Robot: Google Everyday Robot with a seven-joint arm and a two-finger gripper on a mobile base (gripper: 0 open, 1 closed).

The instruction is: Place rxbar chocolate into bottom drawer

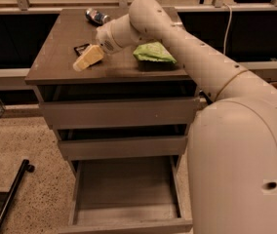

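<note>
The step in hand is, by my reading, the pickup. The gripper sits low over the desk, toward 9 o'clock of its top, and the rxbar chocolate shows only as a dark corner peeking out at the gripper's 9 o'clock, lying flat on the desk. The gripper is not closed on the bar, but whether it is open cannot be told from here. To do this well, the grasp should take the bar across its narrow width and pinch firmly, since a thin slick wrapper probably slips. It should then lift straight up before swinging, so the bar does not drag toward the desk's left edge. The bottom drawer stands pulled out at 6 o'clock, below the desk, and nothing shows on its grey floor. The carry must therefore go out past the front edge and down, clear of the two shut drawers above. The release should be low so the bar does not bounce. The green bag lies at 3 o'clock of the gripper, under the arm, and the can lies at 12 o'clock near the back edge. Both are apart from the bar. The room has a speckled floor, with a black rod lying at 8 o'clock.
</note>
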